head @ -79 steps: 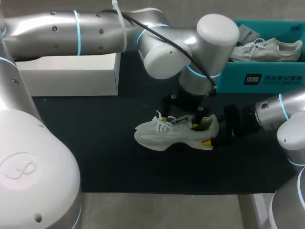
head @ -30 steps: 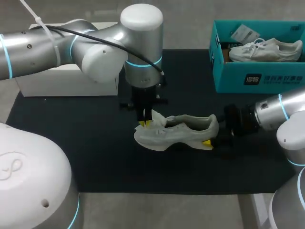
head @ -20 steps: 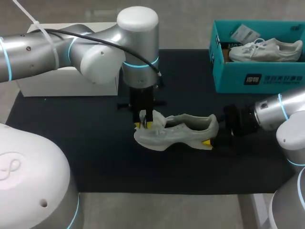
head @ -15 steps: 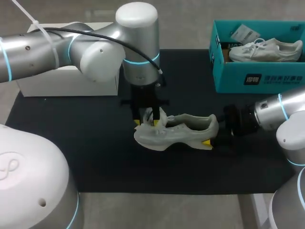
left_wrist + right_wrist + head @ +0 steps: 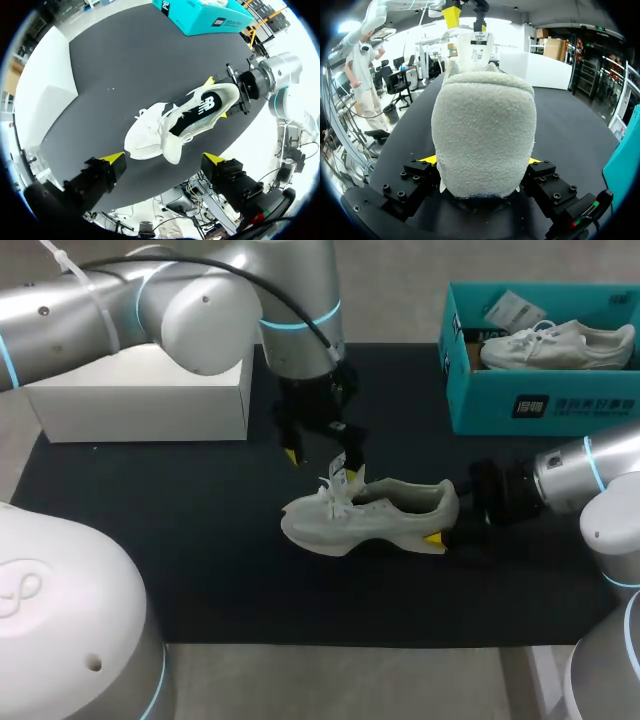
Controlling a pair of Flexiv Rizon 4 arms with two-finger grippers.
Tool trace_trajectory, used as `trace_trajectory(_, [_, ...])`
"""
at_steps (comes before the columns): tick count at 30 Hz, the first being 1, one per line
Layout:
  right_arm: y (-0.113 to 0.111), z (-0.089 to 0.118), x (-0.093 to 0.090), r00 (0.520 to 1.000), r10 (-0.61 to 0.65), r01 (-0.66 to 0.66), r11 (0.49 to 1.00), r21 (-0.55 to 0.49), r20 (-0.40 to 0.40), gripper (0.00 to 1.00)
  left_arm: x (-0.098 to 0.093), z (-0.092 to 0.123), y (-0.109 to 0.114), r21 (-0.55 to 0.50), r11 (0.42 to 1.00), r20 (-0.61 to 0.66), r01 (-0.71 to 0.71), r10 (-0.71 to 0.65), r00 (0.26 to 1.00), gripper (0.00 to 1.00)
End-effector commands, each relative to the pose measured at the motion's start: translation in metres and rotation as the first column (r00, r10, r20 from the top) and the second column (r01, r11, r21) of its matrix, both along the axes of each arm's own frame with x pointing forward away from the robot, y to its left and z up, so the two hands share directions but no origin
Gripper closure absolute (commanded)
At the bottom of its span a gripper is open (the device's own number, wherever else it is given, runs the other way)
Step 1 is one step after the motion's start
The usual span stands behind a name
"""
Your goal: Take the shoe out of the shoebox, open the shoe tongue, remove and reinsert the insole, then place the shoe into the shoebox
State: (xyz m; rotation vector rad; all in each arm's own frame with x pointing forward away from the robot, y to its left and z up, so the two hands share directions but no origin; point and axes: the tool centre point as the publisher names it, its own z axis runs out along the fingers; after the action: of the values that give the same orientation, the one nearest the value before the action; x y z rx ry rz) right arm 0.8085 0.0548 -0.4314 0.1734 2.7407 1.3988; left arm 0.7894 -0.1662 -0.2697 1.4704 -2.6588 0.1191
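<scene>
Shoe is out of the shoebox, sole down on the dark desk near the middle. Toe points to 9 o'clock, heel to 3 o'clock.

Right end effector comes in from 3 o'clock and is clamped on the heel, one finger on each side. The right wrist view shows both yellow tips pressed against the heel cup, which fills most of that view.

Left end effector hangs above the lace end of the shoe, at about 11 o'clock from it. Its fingers are spread wide and touch nothing. In the left wrist view the shoe sits ahead of and between the two tips, apart from both.

Laces stick up loose over the forefoot. Through the shoe's opening the left wrist view shows a dark insole inside.

The shoebox is teal and sits at 1–2 o'clock from the shoe, near the desk's far right corner. A second white shoe lies inside it. A white box sits at 10 o'clock, well apart from the shoe.
</scene>
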Motion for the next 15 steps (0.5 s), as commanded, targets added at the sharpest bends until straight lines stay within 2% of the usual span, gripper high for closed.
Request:
trace_trajectory(1, [0.0016,-0.0060,0.0014,1.000,-0.003,0.003,1.000,-0.002,0.001,1.00,-0.0085,0.0297,-0.0117,0.242,0.508,0.175,0.826,-0.861,0.478,0.00])
trace_trajectory(10, [0.0016,-0.0060,0.0014,1.000,-0.003,0.003,1.000,-0.002,0.001,1.00,-0.0085,0.0297,-0.0117,0.328,0.245,0.169,0.912,-0.965,0.199,0.00])
trace_trajectory(15, [0.0016,-0.0060,0.0014,1.000,-0.003,0.003,1.000,-0.002,0.001,1.00,-0.0085,0.0297,-0.0117,0.330,0.238,0.168,0.914,-0.967,0.191,0.00])
